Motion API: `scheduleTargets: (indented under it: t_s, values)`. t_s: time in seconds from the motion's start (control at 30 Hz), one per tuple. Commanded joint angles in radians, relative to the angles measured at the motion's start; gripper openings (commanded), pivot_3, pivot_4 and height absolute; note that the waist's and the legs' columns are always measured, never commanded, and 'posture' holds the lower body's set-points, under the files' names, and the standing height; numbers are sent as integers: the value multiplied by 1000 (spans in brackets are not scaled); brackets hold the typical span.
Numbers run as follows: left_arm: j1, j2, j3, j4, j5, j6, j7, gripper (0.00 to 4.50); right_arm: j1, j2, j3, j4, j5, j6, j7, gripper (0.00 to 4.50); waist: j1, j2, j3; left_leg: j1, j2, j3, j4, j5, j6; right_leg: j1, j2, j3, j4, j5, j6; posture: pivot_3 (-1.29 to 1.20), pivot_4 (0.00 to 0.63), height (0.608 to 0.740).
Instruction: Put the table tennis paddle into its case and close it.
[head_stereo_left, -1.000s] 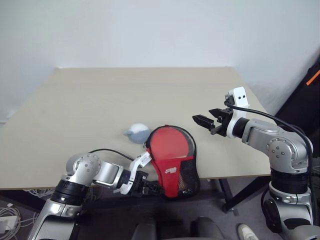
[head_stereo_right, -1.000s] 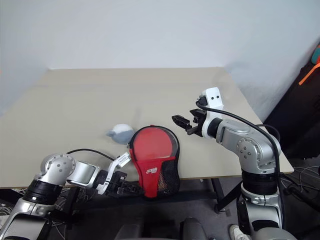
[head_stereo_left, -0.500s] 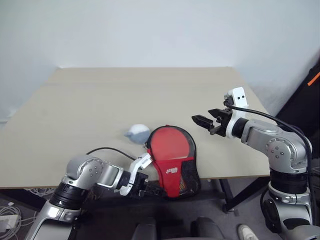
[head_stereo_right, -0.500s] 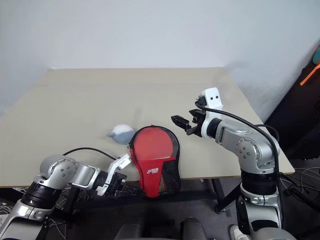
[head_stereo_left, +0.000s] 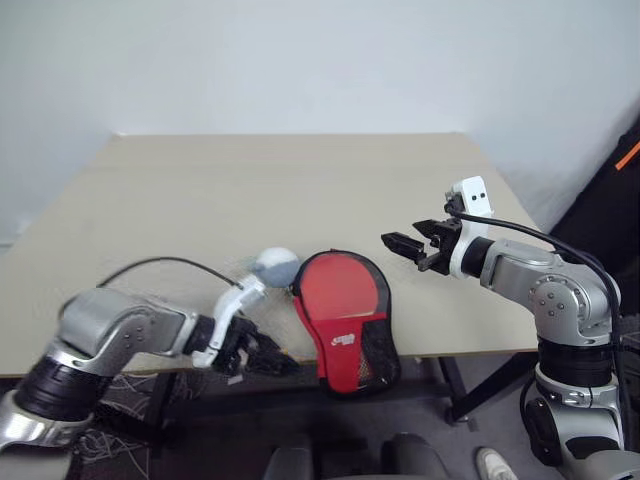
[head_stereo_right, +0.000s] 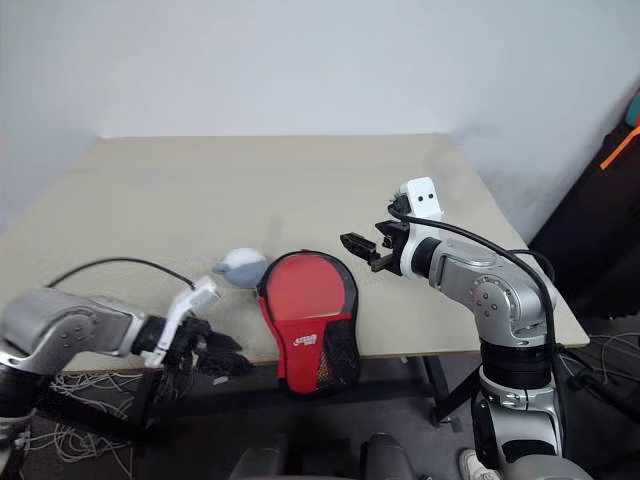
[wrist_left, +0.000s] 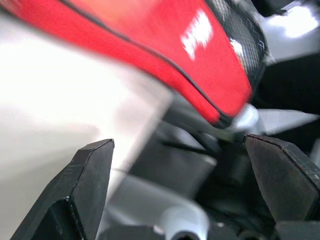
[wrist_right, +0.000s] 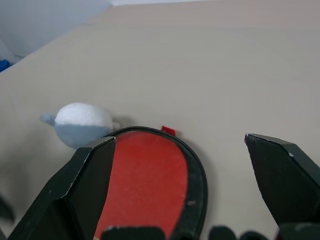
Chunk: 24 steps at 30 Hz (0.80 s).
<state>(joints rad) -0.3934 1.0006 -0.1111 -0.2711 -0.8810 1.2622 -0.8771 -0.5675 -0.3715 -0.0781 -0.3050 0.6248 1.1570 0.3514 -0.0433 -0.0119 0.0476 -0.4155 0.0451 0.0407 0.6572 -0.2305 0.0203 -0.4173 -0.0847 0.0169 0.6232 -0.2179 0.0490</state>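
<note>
We see that the left gripper, a second ago clamped on the narrow end of the case, has let go, its fingers now spread apart, and has drawn away from the case, up and out to the left.

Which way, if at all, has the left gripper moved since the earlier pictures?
Yes. The left gripper has drawn away from the red case's narrow end, toward the robot's left along the table edge.
</note>
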Motion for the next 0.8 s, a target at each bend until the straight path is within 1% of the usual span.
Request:
scheduleTargets:
  t_s: [0.03,0.1,0.13,0.17,0.2,0.37,0.43,0.53,0.67,0.8]
  values:
    - [-89,18,79,52,64,-139,-52,4429,-18,-6,6,-12,-3,-37,19,4500,-1,0,0,-1,0,0,0,0,0,0,0,0,0,0,0,0,0,740]
    - [-149,-4,95,142,123,-207,-34,4429,-19,-3,20,-6,-12,-49,20,4500,-1,0,0,-1,0,0,0,0,1,0,0,0,0,0,0,0,0,740]
    - [-186,-24,107,207,148,-231,-13,4429,-18,0,31,0,-21,-57,19,4500,-1,0,0,-1,0,0,0,2,4,1,1,0,0,0,0,0,0,740]
    - [-218,-42,116,262,170,-252,3,4500,-18,1,45,5,-30,-69,22,4136,-1,0,0,-1,0,0,0,2,4,1,1,0,1,0,0,0,0,740]
    - [-248,-70,137,323,188,-278,28,4500,-17,7,67,8,-41,-85,26,3969,-1,0,0,-1,0,0,0,3,4,1,1,0,1,0,0,0,0,740]
    - [-283,-144,162,453,275,-372,71,4500,-18,29,122,29,-78,-133,37,2220,-2,0,0,-1,0,1,0,3,5,1,1,1,1,2,3,0,0,740]
    - [-278,-170,164,488,311,-407,92,4500,-24,41,127,46,-91,-141,30,1420,-1,-1,0,-1,0,0,0,3,5,1,1,1,1,2,4,0,0,740]
    - [-269,-211,179,530,343,-434,121,4500,-30,57,124,66,-99,-139,22,336,-1,-1,0,-2,0,0,1,3,5,1,1,0,1,2,3,0,0,740]
    - [-243,-253,183,562,382,-457,150,4500,-28,70,121,64,-99,-134,21,336,-1,-1,0,-2,0,0,2,3,5,1,1,0,1,2,3,0,0,740]
    - [-220,-253,183,555,408,-460,141,4500,-18,74,125,49,-94,-121,23,336,-1,-1,0,-2,0,0,1,3,5,1,1,0,1,4,-1,0,0,740]
